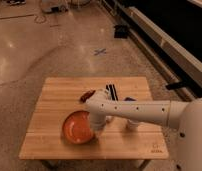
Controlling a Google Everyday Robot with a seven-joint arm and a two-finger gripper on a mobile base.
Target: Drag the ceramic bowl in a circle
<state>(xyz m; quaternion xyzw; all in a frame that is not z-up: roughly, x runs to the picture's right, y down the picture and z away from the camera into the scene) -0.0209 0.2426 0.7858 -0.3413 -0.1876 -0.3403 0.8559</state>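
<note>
The ceramic bowl (76, 127) is wide, shallow and orange-red. It sits on the wooden table (54, 97) at the front left of centre. My white arm reaches in from the right and its wrist covers the bowl's right rim. My gripper (96, 126) is at that rim, pointing down, and is mostly hidden by the wrist.
A small red object (87, 95) lies behind the arm near the table's middle. A dark striped packet (112, 92) lies further back. A white cup (132, 124) stands to the right, partly behind the arm. A blue cross (99, 51) marks the floor beyond the table.
</note>
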